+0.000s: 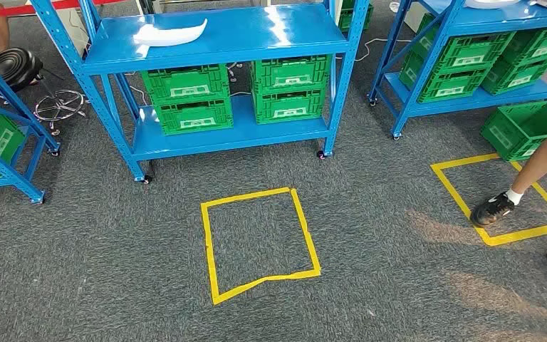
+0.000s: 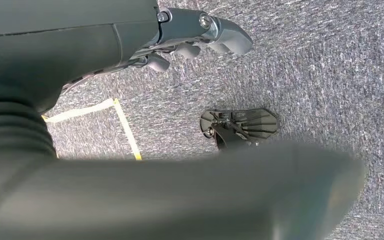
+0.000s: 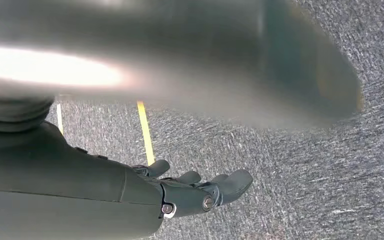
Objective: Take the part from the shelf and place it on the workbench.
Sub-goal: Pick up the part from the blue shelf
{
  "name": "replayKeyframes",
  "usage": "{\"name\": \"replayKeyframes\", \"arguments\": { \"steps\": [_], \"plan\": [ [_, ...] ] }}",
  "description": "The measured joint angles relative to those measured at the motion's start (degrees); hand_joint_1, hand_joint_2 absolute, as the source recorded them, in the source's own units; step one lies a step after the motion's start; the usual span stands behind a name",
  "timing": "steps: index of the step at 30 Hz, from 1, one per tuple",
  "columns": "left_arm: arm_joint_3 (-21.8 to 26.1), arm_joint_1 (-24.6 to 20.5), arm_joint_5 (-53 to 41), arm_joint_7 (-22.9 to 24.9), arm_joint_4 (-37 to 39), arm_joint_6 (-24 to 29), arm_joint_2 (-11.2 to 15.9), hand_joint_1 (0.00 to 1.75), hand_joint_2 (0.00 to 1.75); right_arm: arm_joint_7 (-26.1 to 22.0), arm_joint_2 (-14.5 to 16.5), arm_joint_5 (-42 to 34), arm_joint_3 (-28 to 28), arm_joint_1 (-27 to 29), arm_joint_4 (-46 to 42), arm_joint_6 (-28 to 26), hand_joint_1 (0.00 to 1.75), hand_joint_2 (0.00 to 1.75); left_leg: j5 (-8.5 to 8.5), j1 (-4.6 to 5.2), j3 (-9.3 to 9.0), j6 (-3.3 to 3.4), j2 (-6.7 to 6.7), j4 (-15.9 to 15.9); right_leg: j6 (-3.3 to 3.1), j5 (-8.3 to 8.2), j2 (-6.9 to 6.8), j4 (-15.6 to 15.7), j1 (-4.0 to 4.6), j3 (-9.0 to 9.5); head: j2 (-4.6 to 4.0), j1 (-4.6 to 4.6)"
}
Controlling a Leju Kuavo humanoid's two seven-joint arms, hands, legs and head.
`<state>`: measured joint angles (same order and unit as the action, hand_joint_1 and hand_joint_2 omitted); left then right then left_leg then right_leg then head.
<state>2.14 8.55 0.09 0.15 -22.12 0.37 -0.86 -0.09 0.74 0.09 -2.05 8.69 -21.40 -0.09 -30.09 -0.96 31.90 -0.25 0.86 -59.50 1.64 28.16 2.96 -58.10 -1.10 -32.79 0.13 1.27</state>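
From the head view, the white part (image 1: 169, 33) is lying on the top level of the blue shelf (image 1: 214, 43), well apart from the robot, with green crates (image 1: 187, 100) stacked below and a yellow taped square (image 1: 260, 242) marking the carpet ahead. At the left wrist, the left hand (image 2: 190, 37) is hanging with fingers apart, holding nothing. At the right wrist, the right hand (image 3: 195, 190) is hanging likewise, empty. Judging by this, the task is barely starting: approach, grasp and placing are all remaining.
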Motion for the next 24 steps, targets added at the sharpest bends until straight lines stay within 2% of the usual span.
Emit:
{"name": "replayKeyframes", "arguments": {
  "steps": [7, 16, 20, 24],
  "plan": [
    [0.1, -2.2, -2.6, 1.5, 0.5, 0.0, 0.2, 0.00, 1.75, 0.5, 0.0, 2.4, -2.3, -0.9, 0.0, 0.3, 0.00, 1.75, 0.01, 0.00, 0.00, 0.00, 0.03, 0.0, 0.00, -0.01, -0.04, 0.0, 0.00, 0.03, 0.01, 0.01],
    [2.9, -3.2, -8.8, 9.1, 3.4, 1.4, 0.5, 0.00, 1.75, 2.4, 0.7, 11.0, -12.7, -3.6, 2.1, 1.7, 0.00, 1.75, 0.01, 0.00, -0.08, -0.02, 0.04, 0.0, -0.01, 0.00, -0.04, -0.1, 0.00, 0.02, 0.01, 0.01],
    [5.2, -4.2, -11.1, 11.3, 4.7, 3.0, 0.5, 0.00, 0.00, 3.6, 1.3, 15.4, -17.8, -5.0, 3.5, 2.4, 0.00, 1.75, 0.01, 0.00, -0.08, -0.02, 0.03, 0.0, -0.03, 0.01, -0.05, -0.1, 0.01, -0.02, 0.00, 0.01],
    [7.0, -6.1, -13.3, 8.9, 5.6, 3.9, 0.5, 0.00, 0.00, 4.4, 1.9, 19.9, -22.1, -6.2, 4.8, 3.2, 0.00, 0.00, 0.02, 0.00, -0.11, -0.03, 0.04, 0.0, -0.03, 0.01, -0.05, -0.1, 0.01, -0.05, 0.00, 0.01]
  ]
}}
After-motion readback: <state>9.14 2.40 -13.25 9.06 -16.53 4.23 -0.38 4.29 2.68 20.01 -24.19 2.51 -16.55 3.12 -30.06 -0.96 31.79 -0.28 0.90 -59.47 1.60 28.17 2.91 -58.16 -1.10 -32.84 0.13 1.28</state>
